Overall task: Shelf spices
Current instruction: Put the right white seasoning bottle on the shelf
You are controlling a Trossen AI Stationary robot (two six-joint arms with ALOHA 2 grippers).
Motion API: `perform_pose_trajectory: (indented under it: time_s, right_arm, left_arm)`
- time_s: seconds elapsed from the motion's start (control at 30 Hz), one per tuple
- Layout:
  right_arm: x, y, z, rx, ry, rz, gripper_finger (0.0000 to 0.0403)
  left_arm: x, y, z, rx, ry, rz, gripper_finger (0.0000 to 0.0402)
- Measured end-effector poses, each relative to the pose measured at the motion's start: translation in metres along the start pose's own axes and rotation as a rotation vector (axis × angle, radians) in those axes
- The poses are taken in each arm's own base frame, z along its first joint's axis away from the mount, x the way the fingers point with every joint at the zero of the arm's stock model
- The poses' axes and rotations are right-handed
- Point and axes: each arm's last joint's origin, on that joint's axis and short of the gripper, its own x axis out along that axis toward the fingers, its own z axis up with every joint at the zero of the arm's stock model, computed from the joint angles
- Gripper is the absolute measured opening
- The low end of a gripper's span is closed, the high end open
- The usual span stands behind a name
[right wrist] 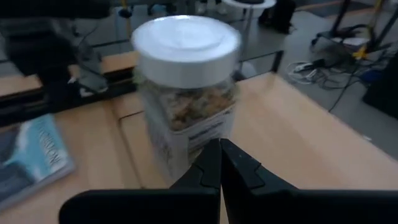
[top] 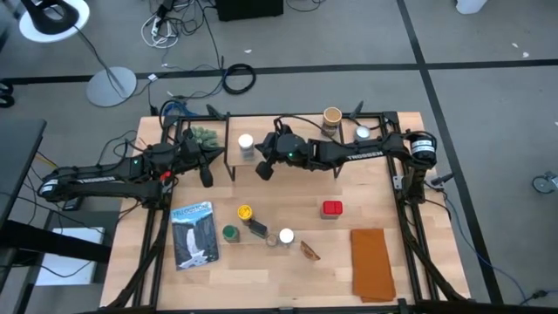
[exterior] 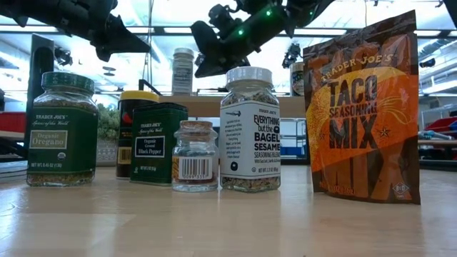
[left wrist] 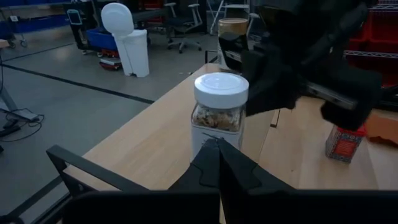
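A white-lidded spice jar stands upright on the shelf, a light plank on black wire legs at the table's far side. The jar also shows in the left wrist view and the right wrist view. A tan cylinder stands on the shelf farther right. My left gripper is shut and empty, left of the jar. My right gripper is shut and empty, just near-right of the jar. More spices stand on the table: a yellow-lidded jar, a green-lidded jar, a black box and a red tin.
A fuzzy green plant ball sits at the shelf's left end. A booklet lies at near left and an orange cloth at near right. In the low view a Taco Seasoning packet stands beside the bagel-seasoning jar.
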Motion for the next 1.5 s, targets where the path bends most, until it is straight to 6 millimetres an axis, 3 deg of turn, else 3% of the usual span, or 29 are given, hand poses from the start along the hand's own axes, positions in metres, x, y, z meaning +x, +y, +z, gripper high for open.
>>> perform_pose_trajectory:
  time_s: [0.57,1.5]
  right_arm:
    - [0.001,0.001,0.005,0.028,-0.006,0.121,0.0000]
    - [0.007,-0.018,0.015,0.051,-0.078,0.185,0.0000]
  left_arm:
    - [0.000,0.000,0.000,-0.026,0.000,0.000,0.0000]
    - [0.000,0.000,0.001,-0.036,-0.013,-0.001,0.0000]
